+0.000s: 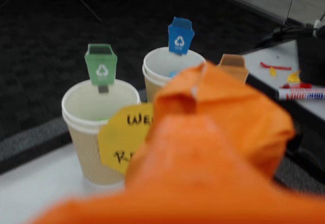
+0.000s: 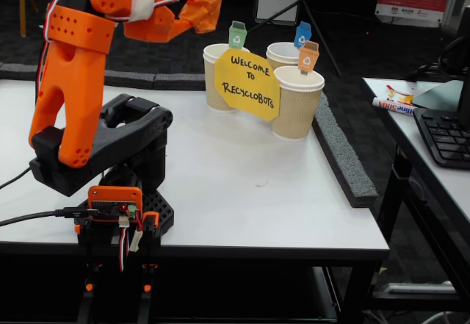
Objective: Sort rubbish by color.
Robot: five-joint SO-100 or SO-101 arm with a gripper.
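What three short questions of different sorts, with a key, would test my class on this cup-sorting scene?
1. True or false: the gripper holds the orange wad in the air, left of the cups in the fixed view.
2. Which tag's cup stands nearest the table's right edge in the fixed view? A green tag B blue tag C orange tag
3. Fill in: the yellow sign reads "Welcome to ____".

Key: 1 true; 2 C; 3 RecycloBots.
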